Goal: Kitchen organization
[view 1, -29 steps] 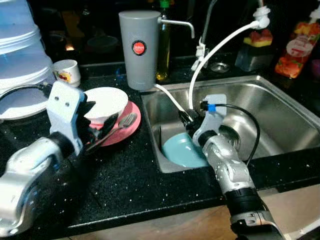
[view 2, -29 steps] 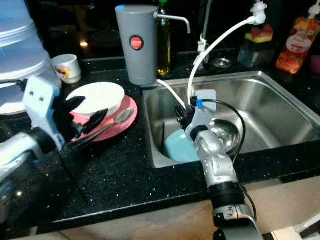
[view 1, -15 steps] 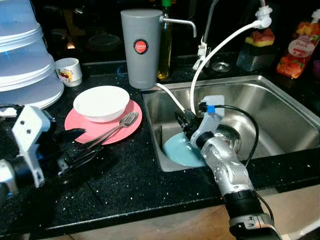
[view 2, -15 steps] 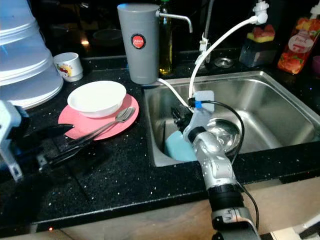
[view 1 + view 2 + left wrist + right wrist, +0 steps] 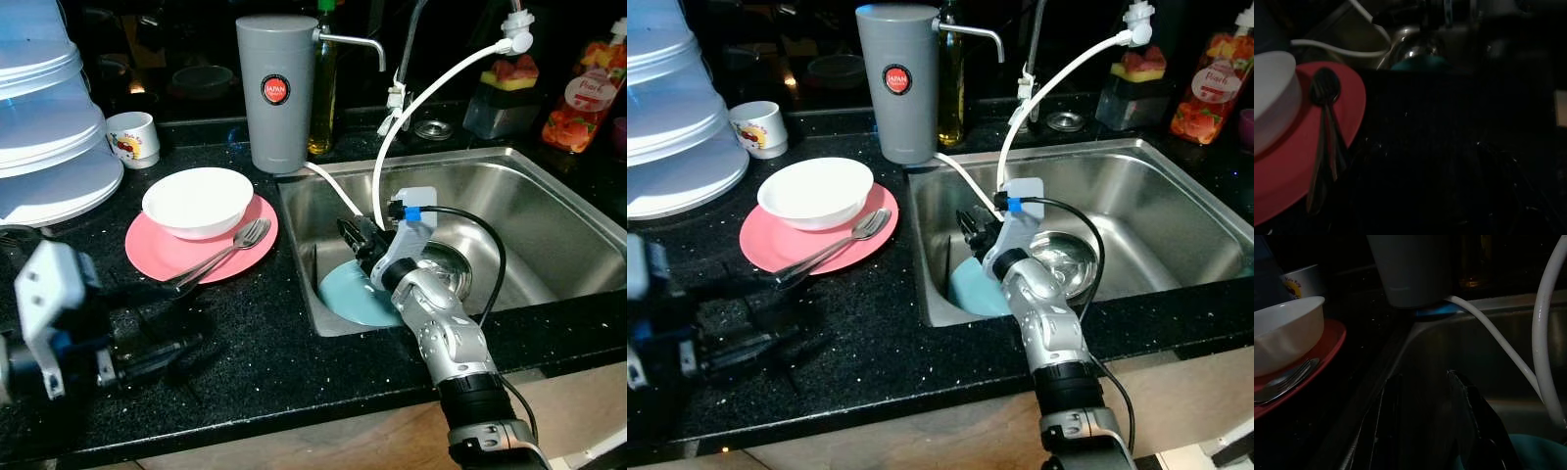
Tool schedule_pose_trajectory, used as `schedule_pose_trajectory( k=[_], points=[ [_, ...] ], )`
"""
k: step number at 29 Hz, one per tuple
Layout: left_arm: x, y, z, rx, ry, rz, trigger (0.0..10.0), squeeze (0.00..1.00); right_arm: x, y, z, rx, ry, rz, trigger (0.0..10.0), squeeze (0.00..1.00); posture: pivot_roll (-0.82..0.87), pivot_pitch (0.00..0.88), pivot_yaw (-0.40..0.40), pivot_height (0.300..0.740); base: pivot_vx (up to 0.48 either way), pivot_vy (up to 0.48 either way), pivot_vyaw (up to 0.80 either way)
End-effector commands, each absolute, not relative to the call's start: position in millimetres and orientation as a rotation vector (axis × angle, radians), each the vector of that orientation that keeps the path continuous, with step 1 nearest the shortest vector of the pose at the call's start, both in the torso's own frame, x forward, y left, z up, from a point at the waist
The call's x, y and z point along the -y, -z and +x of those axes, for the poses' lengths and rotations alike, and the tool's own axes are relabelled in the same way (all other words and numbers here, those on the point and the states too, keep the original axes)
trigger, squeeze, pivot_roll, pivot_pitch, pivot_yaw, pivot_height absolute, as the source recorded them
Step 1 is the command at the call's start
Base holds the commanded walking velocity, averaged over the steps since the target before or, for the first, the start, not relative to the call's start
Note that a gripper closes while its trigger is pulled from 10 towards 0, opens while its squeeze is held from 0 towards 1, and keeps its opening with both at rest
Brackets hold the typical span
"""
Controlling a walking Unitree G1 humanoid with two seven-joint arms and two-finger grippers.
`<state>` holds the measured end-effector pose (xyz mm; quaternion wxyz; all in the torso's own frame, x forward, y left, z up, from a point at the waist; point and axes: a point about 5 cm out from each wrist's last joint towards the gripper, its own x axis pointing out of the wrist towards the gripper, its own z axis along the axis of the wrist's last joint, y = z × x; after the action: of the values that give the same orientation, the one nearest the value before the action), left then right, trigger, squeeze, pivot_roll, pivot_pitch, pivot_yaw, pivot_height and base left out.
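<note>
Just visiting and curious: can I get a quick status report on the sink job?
Right end effector open, down in steel sink above teal plate. Left end effector low over black counter, empty. White hose hangs beside right arm.

Speckled black countertop surrounds a steel sink.

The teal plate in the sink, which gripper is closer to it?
Right. The right gripper hangs inside the sink just above the teal plate; the left gripper is out on the black countertop, near the pink plate.
</note>
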<state>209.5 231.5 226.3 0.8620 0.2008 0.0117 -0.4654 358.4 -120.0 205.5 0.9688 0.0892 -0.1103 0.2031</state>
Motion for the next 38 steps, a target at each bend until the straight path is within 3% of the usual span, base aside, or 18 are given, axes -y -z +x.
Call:
schedule_pose_trajectory(
  k=[1, 6, 20, 38],
  points=[
    [-232, -220, 210, -0.057, 0.991, 0.478, 10.0, 0.0, 119, -200, 357, 0.195, -0.419, 0.19, 10.0, 0.0, 0.07, 0.082, 0.027, 0.74, 0.0, 0.0, 0.0],
    [-229, -212, 210, -0.065, 1.035, 0.559, 10.0, 0.0, 117, -200, 356, 0.196, -0.426, 0.191, 10.0, 0.0, 0.07, 0.08, 0.028, 0.74, 0.0, 0.0, 0.0],
    [-215, -200, 201, -0.082, 1.175, 0.432, 10.0, 0.0, 116, -200, 355, 0.198, -0.439, 0.193, 10.0, 0.0, 0.07, 0.073, 0.027, 0.74, 0.0, 0.0, 0.0],
    [-234, -197, 193, -0.227, 1.193, 0.553, 10.0, 0.0, 115, -199, 355, 0.193, -0.449, 0.195, 10.0, 0.0, 0.08, 0.078, 0.024, 0.74, 0.0, 0.0, 0.0]
  ],
)
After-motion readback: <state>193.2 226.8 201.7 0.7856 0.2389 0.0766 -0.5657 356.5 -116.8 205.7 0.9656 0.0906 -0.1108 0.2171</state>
